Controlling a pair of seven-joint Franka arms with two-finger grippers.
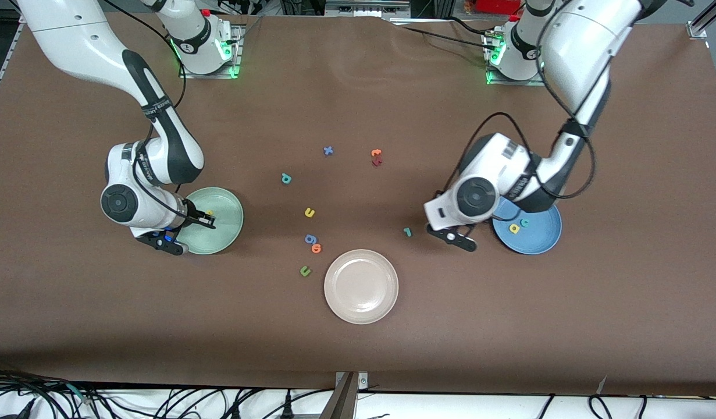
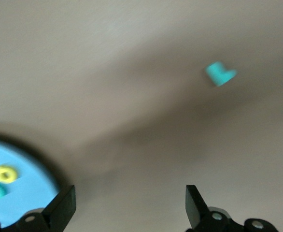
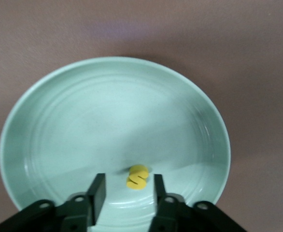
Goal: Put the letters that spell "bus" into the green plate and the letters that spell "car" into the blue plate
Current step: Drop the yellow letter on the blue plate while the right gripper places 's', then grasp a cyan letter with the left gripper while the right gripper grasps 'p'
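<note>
Both claws parted: right claw (image 3: 125, 193) over green plate (image 1: 230, 224), left claw (image 2: 130, 205) wide beside blue plate's (image 1: 544, 241) rim.

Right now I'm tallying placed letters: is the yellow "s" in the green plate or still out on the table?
In. The yellow "s" lies flat on the green plate, between the open fingers of the right gripper.

We see the "s" (image 3: 138, 177) lying in the green plate (image 1: 230, 233), at the right arm's end of the worktop (image 1: 358, 361). The "a" (image 1: 514, 228) and "c" (image 1: 524, 222) lie side by side in the blue plate (image 1: 544, 241), at the left arm's end. The "r" (image 1: 408, 232) lies on the worktop near the blue plate, and the beige plate (image 1: 361, 286) sits nearest the front camera.
</note>
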